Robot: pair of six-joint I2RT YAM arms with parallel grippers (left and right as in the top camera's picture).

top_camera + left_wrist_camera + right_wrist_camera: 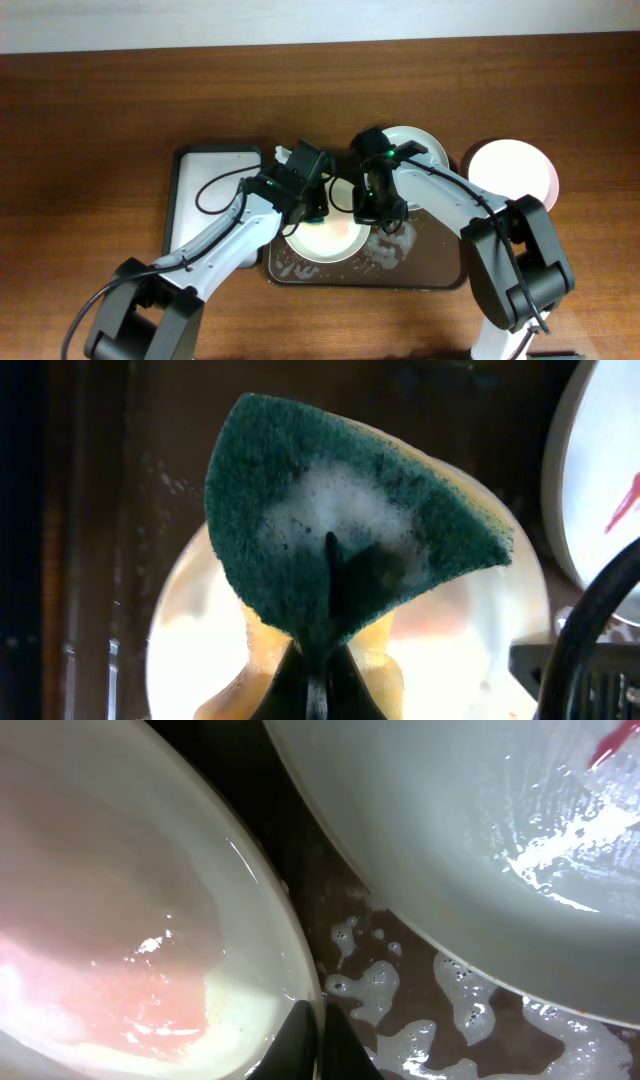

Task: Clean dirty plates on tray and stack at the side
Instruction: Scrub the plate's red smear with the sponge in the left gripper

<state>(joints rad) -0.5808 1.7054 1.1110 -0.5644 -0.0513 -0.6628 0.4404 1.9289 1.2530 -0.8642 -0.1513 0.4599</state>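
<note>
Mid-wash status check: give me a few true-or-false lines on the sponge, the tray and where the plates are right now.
1. The left gripper grips a foamy green sponge. True.
2. The brown tray has a dry base. False: foam and water lie on it.
3. A white plate sits on the table, outside the tray. True.
4. The far plate on the tray is clean. False: it carries a red smear.

Wood table (90, 110) w/ brown tray (437, 255), white tray (192, 165), white plate (515, 172).
</note>
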